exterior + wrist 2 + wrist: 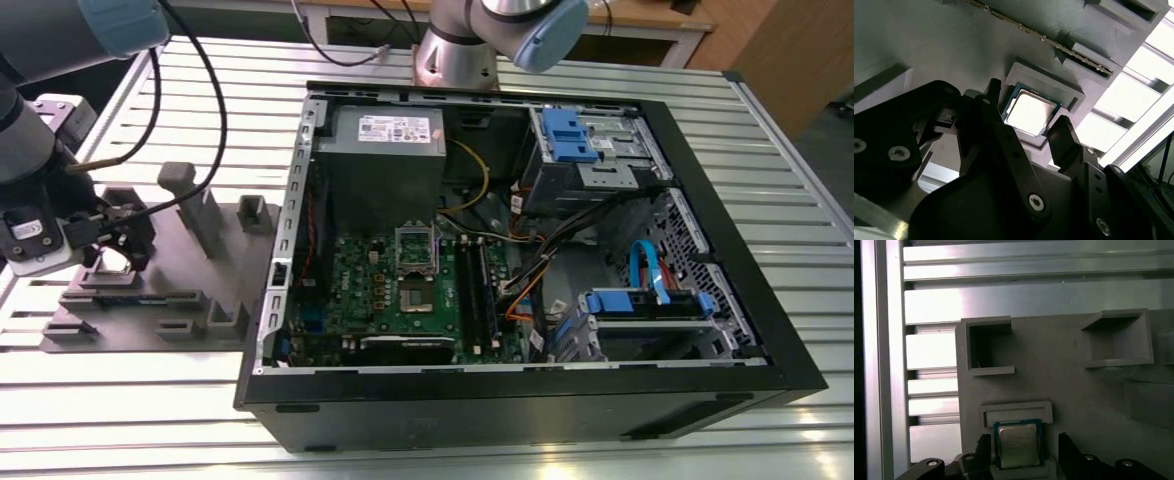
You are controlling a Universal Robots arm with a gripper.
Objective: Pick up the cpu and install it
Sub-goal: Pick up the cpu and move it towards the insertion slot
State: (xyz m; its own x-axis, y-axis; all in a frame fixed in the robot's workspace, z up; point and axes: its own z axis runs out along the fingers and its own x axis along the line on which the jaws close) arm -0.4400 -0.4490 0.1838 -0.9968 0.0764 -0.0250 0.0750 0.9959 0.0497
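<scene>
In the exterior view, the claw (114,245) is held over the grey tray (147,310) on the slatted table (134,400), at nine o'clock of the open computer case (561,390). In both wrist views, its jaws are spread apart, and the cpu (1031,112) (1018,442) is flanked by them, seated in a tray pocket.

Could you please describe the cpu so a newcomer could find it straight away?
At the exterior view's left, beside the open computer case, lies a grey plastic tray. The cpu sits in a shallow pocket of it, between the open fingers of the gripper. It alone is a small flat square with a shiny metal top; its neighbours are dull grey plastic.
</scene>
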